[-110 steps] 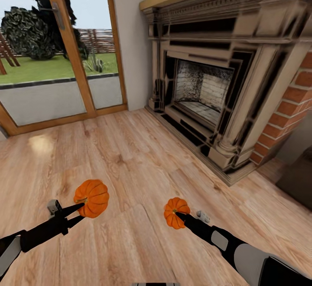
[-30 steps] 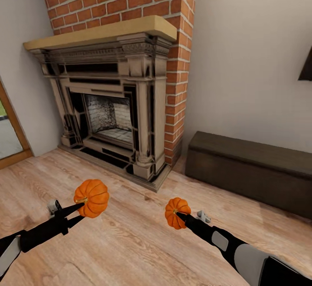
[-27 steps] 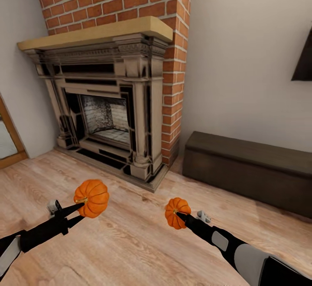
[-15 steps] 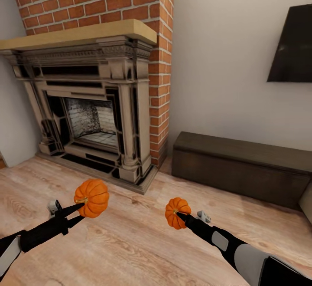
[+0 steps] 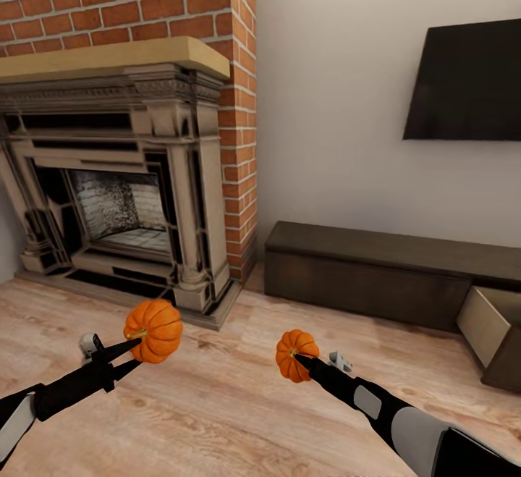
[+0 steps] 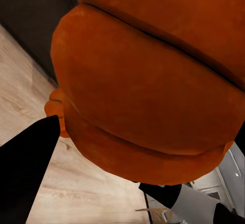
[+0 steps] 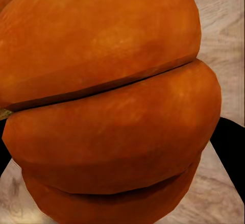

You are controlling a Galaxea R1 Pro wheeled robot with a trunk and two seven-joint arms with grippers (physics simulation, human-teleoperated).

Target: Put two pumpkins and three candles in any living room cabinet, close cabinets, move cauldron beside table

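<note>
Each pincer is clamped on a pumpkin, the left pincer (image 5: 132, 350) gripping the larger pumpkin (image 5: 153, 330) and the right pincer (image 5: 299, 361) the smaller pumpkin (image 5: 294, 355), both held above the floor (image 5: 217, 404) short of the cabinet (image 5: 369, 278), whose right-end drawer (image 5: 492, 328) stands open.

We held both arms low and forward, left claw (image 5: 136, 347) and right claw (image 5: 298, 362) each clamped on a load.
</note>
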